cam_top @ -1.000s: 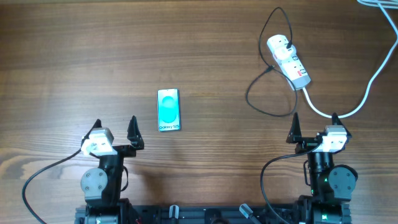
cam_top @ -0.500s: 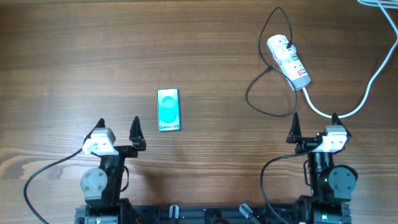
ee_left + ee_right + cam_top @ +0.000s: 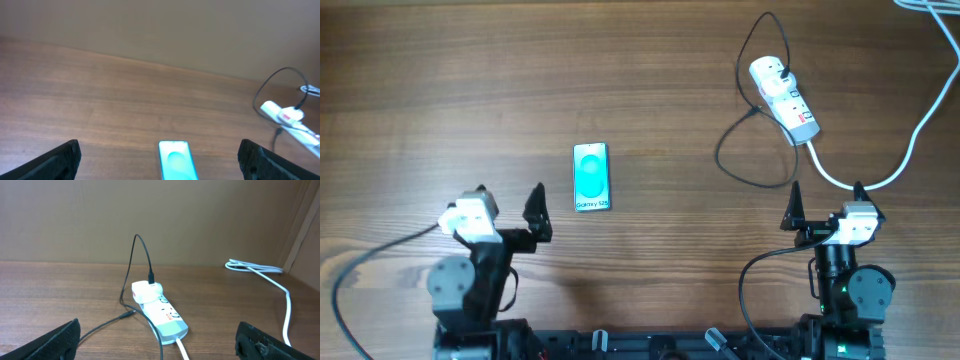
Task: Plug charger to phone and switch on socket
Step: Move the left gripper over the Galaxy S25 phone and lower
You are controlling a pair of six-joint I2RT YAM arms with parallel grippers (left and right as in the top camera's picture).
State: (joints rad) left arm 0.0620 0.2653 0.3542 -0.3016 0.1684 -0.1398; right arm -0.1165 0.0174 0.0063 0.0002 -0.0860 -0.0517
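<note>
The phone (image 3: 591,177) lies flat with its cyan screen up, just ahead and to the right of my left gripper (image 3: 507,203). In the left wrist view the phone (image 3: 176,160) sits between the wide-open fingers of that gripper (image 3: 159,145), untouched. The socket (image 3: 785,98) lies at the far right, with the charger's white plug block (image 3: 767,72) in its far outlet. The charger cable (image 3: 720,155) loops on the table, its connector tip (image 3: 752,112) lying loose. My right gripper (image 3: 825,200) stands open and empty, well short of the socket (image 3: 162,312) and the connector tip (image 3: 131,313).
A thick white cord (image 3: 920,130) runs from the socket's near end around to the far right corner, passing just ahead of my right gripper. A plain wall (image 3: 160,220) rises behind the table. The arms' own black cables (image 3: 380,280) trail near the front edge.
My left arm has shifted a little to the left and forward, gripper still open. The right arm, phone, socket and cable have not moved.
</note>
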